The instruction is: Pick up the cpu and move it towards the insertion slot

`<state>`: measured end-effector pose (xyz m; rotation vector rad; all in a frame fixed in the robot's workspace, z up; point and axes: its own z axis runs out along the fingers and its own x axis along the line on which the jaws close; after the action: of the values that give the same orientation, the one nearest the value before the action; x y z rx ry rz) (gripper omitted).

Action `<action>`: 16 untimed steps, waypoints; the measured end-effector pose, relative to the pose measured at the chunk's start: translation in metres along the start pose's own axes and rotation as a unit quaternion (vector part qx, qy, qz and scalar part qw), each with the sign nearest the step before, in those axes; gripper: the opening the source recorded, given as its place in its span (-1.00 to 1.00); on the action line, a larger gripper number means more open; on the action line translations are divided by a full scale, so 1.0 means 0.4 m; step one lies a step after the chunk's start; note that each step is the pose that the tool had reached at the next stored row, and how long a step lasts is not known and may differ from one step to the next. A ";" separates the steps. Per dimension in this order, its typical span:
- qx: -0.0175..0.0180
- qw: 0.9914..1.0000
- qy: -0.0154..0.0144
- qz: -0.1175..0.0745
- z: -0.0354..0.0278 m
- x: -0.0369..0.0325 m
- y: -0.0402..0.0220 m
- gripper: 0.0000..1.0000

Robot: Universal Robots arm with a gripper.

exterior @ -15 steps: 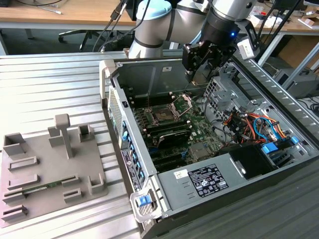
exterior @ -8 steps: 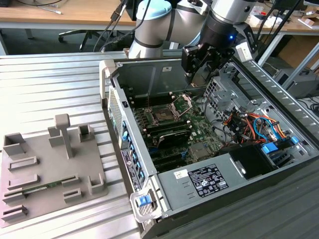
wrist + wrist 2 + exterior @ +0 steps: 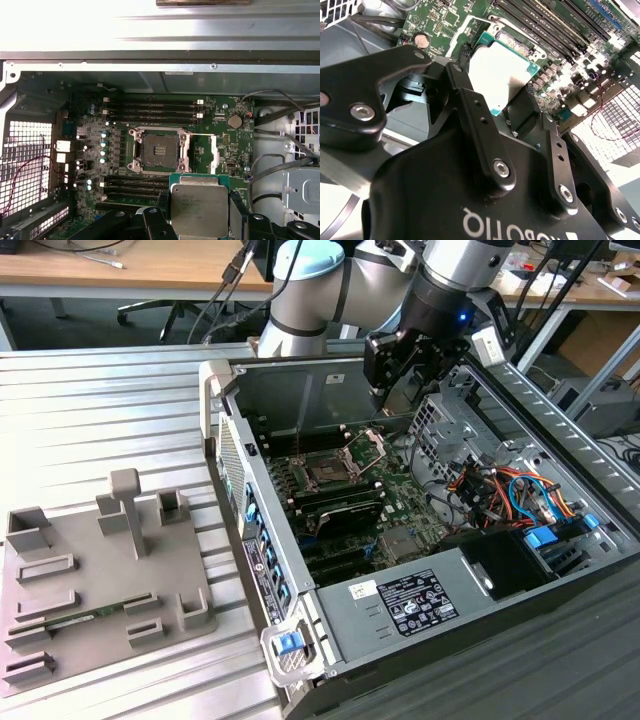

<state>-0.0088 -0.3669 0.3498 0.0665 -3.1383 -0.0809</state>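
The gripper (image 3: 392, 380) hangs inside the open computer case (image 3: 560, 440), clenched on the cpu (image 3: 199, 209); in the first wrist view the chip's silvery metal top faces the camera, its green rim showing along one edge, with a black finger (image 3: 156, 225) pressed to one side and a second finger at the opposite side; in the second wrist view the same chip (image 3: 500, 75) sits between the finger ends. The insertion slot (image 3: 159, 150) lies beyond the fingertips on the green motherboard (image 3: 225, 150), apart from the chip; its silver frame (image 3: 368, 448) appears to be swung up, though this is hard to judge. Long black memory slots (image 3: 150, 107) run on both sides of the socket. Well away from the pincer, outside the case, a grey parts fixture (image 3: 100, 570) rests on the ribbed metal table (image 3: 100, 410).
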 end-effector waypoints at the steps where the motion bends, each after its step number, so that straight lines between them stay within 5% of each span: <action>1: 0.000 1.000 0.000 0.000 0.001 0.000 0.000 0.09; 16: 0.000 1.000 0.000 0.000 0.013 0.000 -0.001 0.09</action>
<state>-0.0088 -0.3669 0.3446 0.0664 -3.1384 -0.0809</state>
